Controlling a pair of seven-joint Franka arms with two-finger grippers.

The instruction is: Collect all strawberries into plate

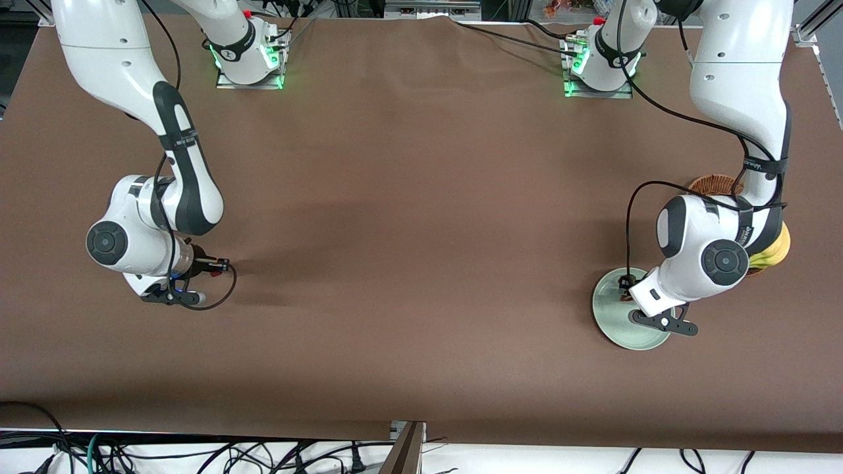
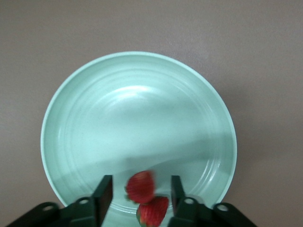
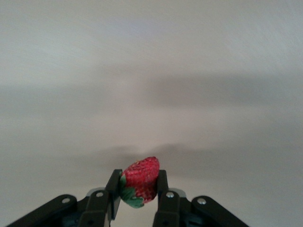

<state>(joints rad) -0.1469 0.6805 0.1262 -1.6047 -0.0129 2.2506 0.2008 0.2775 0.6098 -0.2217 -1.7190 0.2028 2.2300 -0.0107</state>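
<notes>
The pale mint-green plate (image 1: pixel 609 319) lies near the left arm's end of the table. My left gripper (image 1: pixel 624 288) hangs over it. In the left wrist view the plate (image 2: pixel 137 109) fills the middle and lower part of the frame and the left gripper (image 2: pixel 141 185) is open. One strawberry (image 2: pixel 140 187) shows blurred between the fingers, touching neither. A second strawberry (image 2: pixel 154 211) lies on the plate just under it. My right gripper (image 1: pixel 220 265) is low over bare table at the right arm's end. It (image 3: pixel 138 178) is shut on a third strawberry (image 3: pixel 140 183) with its green cap.
A brown wicker basket (image 1: pixel 714 184) stands beside the plate, farther from the front camera, mostly hidden by the left arm. Yellow bananas (image 1: pixel 774 253) show past the left wrist. The brown cloth (image 1: pixel 421 230) covers the table.
</notes>
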